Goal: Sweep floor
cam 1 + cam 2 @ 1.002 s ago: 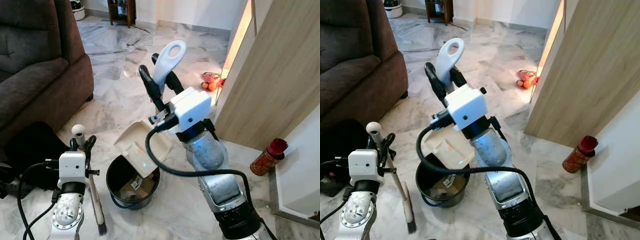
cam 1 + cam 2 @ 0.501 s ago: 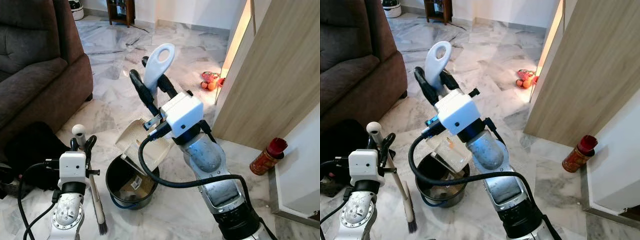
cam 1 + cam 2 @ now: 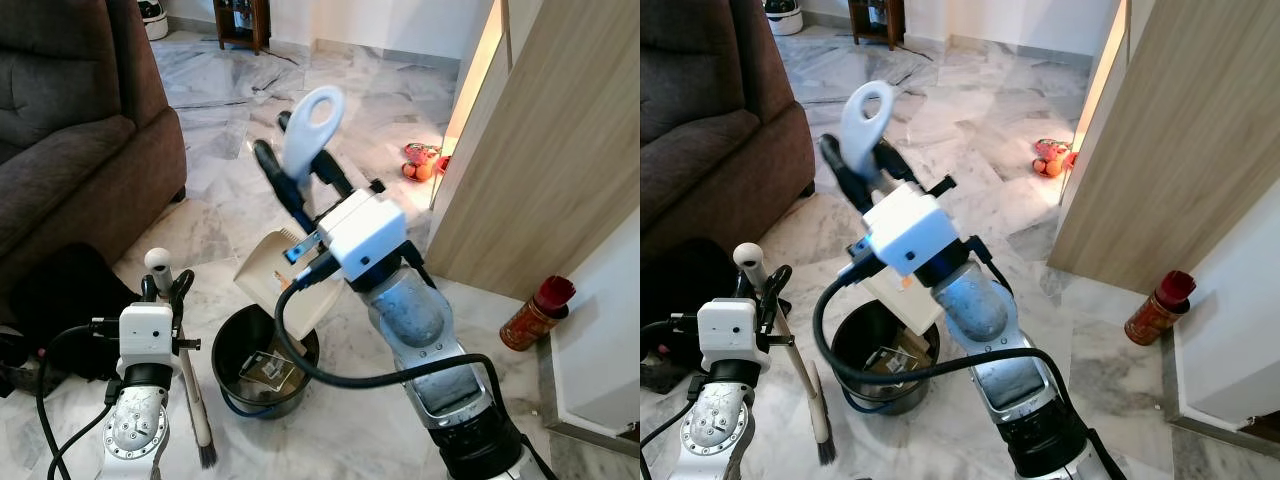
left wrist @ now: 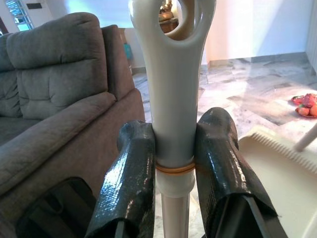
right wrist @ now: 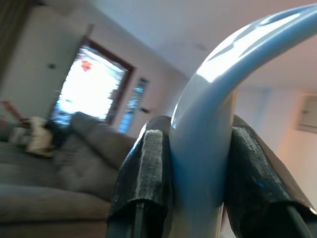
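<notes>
While the brown sofa (image 3: 70, 130) sits off to the left on the marble floor (image 3: 230, 110), the right claw (image 3: 300, 185) is clamped on the dustpan (image 3: 285, 270) handle, tipping it over the black bucket (image 3: 262, 362) — scraps inside. Left claw (image 3: 163, 290) grips the brush (image 3: 190, 385) upright beside it.

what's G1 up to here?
Emptying sweepings. The right gripper is shut on the dustpan handle, tipping the pan steeply over the black bucket, which has scraps inside. The left gripper is shut on the brush, held upright beside the bucket with its bristles at the marble floor.
</notes>
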`<state>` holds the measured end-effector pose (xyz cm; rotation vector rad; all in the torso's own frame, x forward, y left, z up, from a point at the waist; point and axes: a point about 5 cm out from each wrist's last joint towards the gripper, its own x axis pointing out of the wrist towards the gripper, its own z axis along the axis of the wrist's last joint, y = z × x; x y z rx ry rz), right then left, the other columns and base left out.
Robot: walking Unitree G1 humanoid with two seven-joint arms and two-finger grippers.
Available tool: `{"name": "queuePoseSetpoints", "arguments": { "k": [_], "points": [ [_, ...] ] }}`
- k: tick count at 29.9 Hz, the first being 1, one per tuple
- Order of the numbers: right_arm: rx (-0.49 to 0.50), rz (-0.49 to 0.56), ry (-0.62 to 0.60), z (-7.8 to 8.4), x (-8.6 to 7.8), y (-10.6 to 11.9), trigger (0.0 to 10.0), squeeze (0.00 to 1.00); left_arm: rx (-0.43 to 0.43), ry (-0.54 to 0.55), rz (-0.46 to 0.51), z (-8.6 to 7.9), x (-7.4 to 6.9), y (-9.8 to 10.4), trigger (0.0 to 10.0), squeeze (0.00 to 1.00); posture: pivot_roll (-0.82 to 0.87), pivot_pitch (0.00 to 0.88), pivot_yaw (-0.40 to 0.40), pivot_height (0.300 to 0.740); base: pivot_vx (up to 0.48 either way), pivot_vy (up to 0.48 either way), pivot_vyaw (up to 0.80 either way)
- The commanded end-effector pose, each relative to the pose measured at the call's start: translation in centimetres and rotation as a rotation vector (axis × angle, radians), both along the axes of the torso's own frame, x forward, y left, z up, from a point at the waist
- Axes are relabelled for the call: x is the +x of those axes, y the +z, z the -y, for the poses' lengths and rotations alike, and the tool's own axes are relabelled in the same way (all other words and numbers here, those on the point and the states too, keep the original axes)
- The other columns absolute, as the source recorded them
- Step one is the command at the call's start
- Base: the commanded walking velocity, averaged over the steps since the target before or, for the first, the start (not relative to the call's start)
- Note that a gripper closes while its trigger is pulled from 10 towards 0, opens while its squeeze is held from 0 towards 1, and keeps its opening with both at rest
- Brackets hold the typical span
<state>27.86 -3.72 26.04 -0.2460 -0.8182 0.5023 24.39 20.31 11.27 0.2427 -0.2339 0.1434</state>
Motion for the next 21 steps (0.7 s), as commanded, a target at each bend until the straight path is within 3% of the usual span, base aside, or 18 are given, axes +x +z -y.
{"name": "queuePoseSetpoints", "arguments": {
  "k": [1, 7, 11, 17, 21],
  "points": [
    [0.052, 0.090, -0.120, 1.9, 0.7, 1.9, 10.0, 0.00, 0.016, -0.003, 0.042, 0.0, 0.1, 0.7, 10.0, 0.00, 0.18, 0.101, -0.033, 0.740, 0.000, 0.000, 0.00],
    [0.068, 0.056, -0.317, 5.5, 2.6, 1.3, 10.0, 0.00, 0.020, 0.006, 0.037, -0.3, -0.2, 0.6, 10.0, 0.00, 0.17, 0.100, -0.032, 0.740, 0.000, 0.000, 0.00],
    [0.069, 0.017, -0.387, 6.7, 3.3, 0.3, 10.0, 0.00, 0.019, 0.007, 0.035, -0.3, -0.3, 0.6, 10.0, 0.00, 0.17, 0.103, -0.031, 0.740, 0.000, 0.000, 0.00],
    [0.062, -0.205, -0.490, 8.6, 4.7, -5.7, 10.0, 0.00, 0.015, 0.002, 0.027, -0.2, -0.3, 0.4, 10.0, 0.00, 0.17, 0.111, -0.030, 0.740, 0.000, 0.000, 0.00],
    [0.054, -0.274, -0.531, 9.4, 4.8, -7.8, 10.0, 0.00, 0.013, 0.003, 0.020, -0.2, -0.4, 0.2, 10.0, 0.00, 0.17, 0.113, -0.030, 0.740, 0.000, 0.000, 0.00]
  ]
}}
